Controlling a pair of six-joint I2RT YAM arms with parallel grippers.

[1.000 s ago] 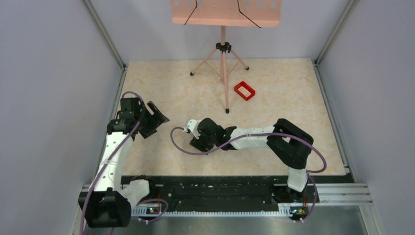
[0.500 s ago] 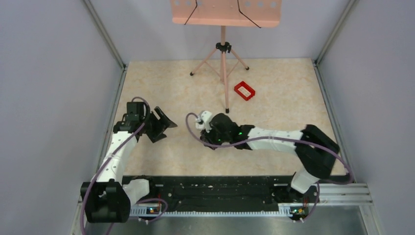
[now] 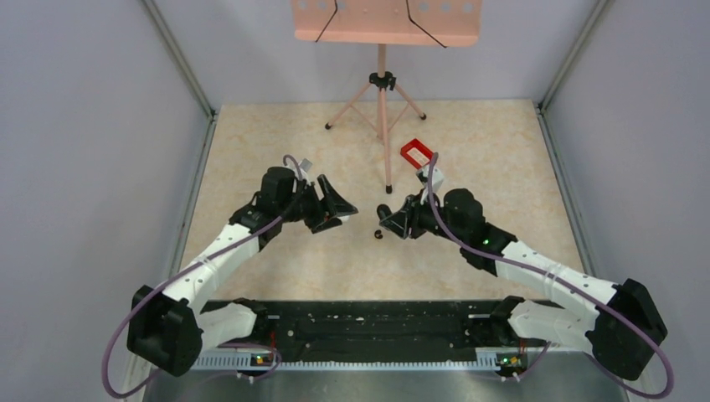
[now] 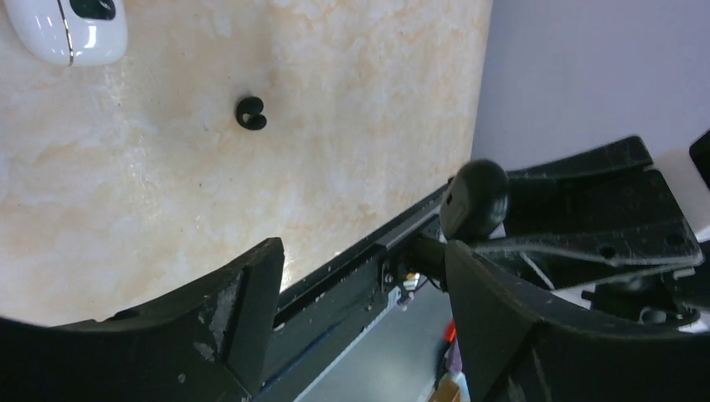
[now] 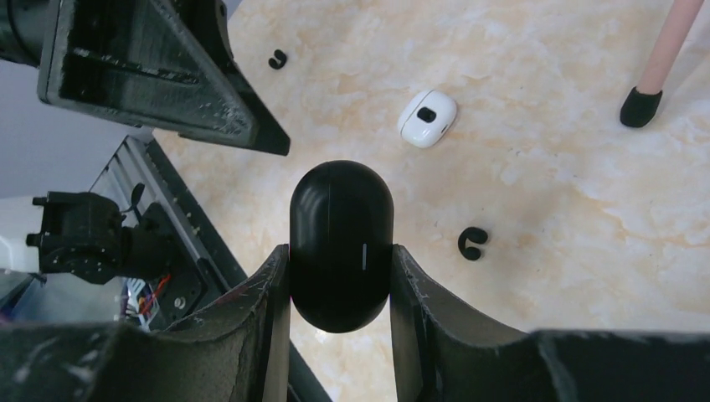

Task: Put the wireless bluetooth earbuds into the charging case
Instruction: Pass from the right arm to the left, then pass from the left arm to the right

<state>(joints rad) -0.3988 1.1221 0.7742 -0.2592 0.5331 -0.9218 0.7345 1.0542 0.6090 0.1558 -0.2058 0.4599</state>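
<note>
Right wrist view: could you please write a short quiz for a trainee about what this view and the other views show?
1. True or false: the right gripper is shut on the charging case.
2. How many loose earbuds lie on the table in the right wrist view? A) none B) one C) two
3. Fill in: the left gripper is ____ and holds nothing.

Key
1. True: the case sits between both fingers.
2. C: one lies beside the case, the other farther off, near the left gripper.
3. open
</note>
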